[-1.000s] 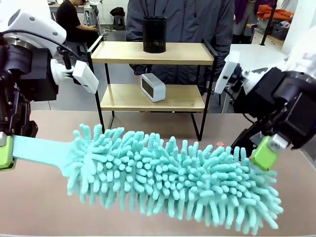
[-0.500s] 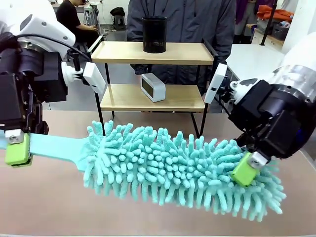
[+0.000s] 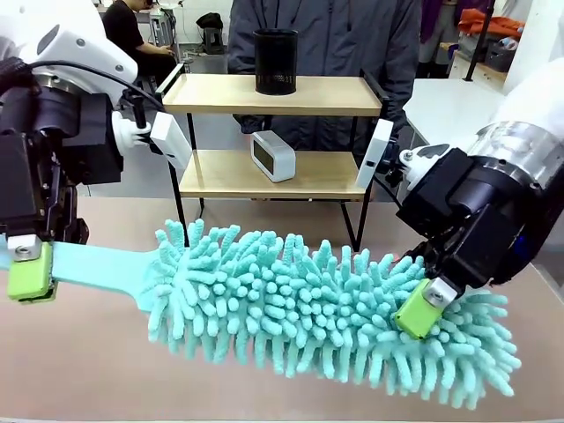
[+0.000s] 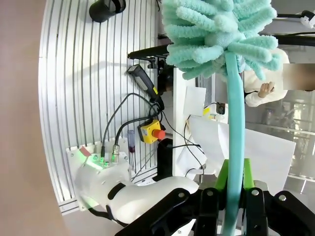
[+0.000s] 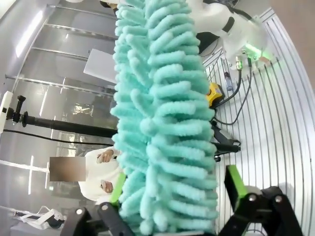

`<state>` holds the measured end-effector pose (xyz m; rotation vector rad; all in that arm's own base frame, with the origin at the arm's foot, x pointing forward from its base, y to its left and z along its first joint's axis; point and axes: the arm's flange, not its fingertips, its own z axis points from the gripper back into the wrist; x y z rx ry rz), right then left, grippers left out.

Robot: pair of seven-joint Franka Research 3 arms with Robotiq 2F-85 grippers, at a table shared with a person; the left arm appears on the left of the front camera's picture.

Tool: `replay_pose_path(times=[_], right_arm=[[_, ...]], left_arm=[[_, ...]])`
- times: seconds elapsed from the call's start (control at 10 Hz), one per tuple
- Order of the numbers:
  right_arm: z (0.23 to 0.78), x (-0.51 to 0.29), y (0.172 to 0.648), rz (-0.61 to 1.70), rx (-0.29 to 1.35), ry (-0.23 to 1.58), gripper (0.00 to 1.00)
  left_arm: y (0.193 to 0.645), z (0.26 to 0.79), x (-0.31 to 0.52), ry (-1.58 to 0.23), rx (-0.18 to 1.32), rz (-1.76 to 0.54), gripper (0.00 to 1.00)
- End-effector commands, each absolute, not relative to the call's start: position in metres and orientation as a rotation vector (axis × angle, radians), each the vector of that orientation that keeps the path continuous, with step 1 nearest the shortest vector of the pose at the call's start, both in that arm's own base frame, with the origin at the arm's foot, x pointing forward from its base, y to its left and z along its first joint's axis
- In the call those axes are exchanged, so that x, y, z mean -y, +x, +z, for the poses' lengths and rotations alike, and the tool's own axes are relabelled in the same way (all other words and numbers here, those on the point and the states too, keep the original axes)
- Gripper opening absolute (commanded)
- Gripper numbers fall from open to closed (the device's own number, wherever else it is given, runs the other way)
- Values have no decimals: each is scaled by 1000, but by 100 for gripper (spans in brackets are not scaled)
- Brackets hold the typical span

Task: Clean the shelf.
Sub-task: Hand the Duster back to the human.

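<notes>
Duster (image 3: 326, 313) handle clamped in left gripper (image 3: 28, 269), right gripper (image 3: 421, 308) half-closed around fringe — shelf (image 3: 273, 97) well behind.

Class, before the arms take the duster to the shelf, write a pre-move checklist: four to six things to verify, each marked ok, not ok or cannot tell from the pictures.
1. Left gripper shut on the duster handle: ok; the left wrist view shows the handle clamped between the pads.
2. Right gripper firmly holding the duster's fluffy end: not ok; its fingers straddle the fibres with a gap on one side.
3. Duster lifted off the table: cannot tell.
4. Shelf boards free for wiping: not ok; a black cup stands on top, a clock on the lower board.
5. Person away from the shelf: not ok; standing right behind it.
</notes>
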<state>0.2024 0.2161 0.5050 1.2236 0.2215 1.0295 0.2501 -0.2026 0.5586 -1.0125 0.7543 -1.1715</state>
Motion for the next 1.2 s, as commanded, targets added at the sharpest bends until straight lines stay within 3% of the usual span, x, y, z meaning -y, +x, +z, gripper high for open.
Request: replay_pose_path(times=[0.0, 0.1, 0.2, 0.5, 0.6, 1.0, 1.1], right_arm=[[503, -220, 197, 1036, -230, 1243, 40], [503, -219, 198, 1036, -229, 1245, 28], [503, -218, 198, 1037, -234, 1246, 0], [500, -218, 200, 1027, -261, 1238, 4], [500, -217, 200, 1024, -274, 1229, 0], [500, -217, 201, 1029, -277, 1238, 0], [499, -216, 201, 1026, -280, 1240, 0]], left_arm=[[250, 562, 201, -1018, -755, -1177, 11], [250, 562, 200, -1016, -756, -1176, 11], [250, 562, 200, -1017, -758, -1178, 11], [252, 560, 201, -1018, -763, -1172, 11], [252, 559, 201, -1017, -765, -1168, 11], [253, 559, 201, -998, -774, -1176, 11], [253, 558, 201, -979, -778, -1177, 42]])
